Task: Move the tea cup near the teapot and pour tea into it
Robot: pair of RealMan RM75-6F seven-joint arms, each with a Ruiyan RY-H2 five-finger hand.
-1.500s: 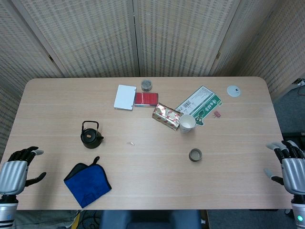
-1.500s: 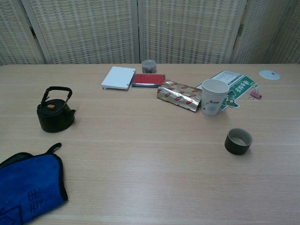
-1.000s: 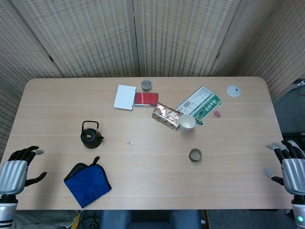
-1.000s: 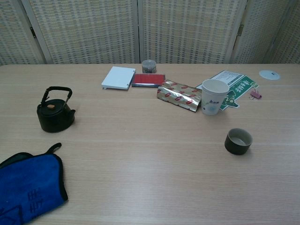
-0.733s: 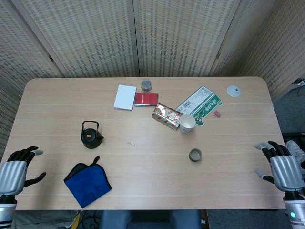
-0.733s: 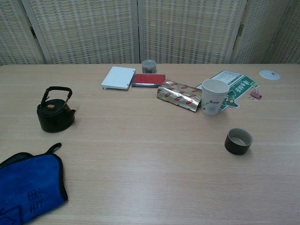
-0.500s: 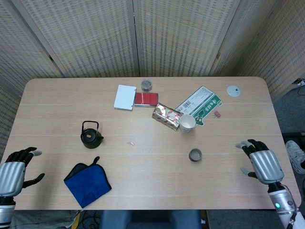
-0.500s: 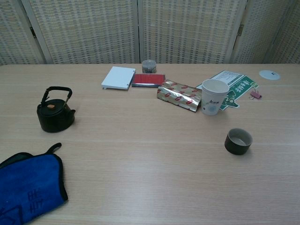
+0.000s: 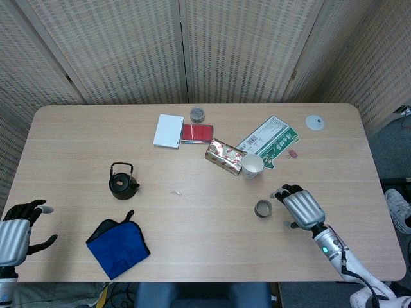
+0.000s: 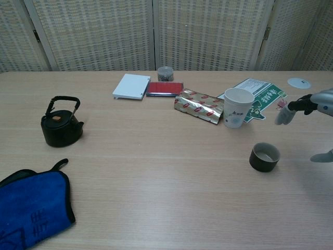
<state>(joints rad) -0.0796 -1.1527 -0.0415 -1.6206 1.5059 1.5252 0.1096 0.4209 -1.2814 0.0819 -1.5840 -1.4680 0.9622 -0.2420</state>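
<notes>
The small dark tea cup (image 9: 262, 207) (image 10: 264, 157) stands upright right of the table's middle. A black teapot (image 9: 122, 182) (image 10: 61, 124) with a raised handle stands far to its left. My right hand (image 9: 298, 206) (image 10: 310, 113) hovers just right of the cup, fingers spread and holding nothing, a small gap between them and the cup. At the table's near left edge my left hand (image 9: 18, 229) hangs with fingers apart and empty; the chest view does not show it.
A blue cloth (image 9: 118, 245) lies near the front left. Behind the cup stand a white paper cup (image 9: 252, 165), a gold wrapped packet (image 9: 224, 156), a green and white carton (image 9: 270, 140), a red box (image 9: 197, 133), a white box (image 9: 168, 130) and a small tin (image 9: 197, 115).
My right hand has swung in from the table's right edge leftward to just beside the tea cup, entering the chest view. The left hand has barely shifted.
</notes>
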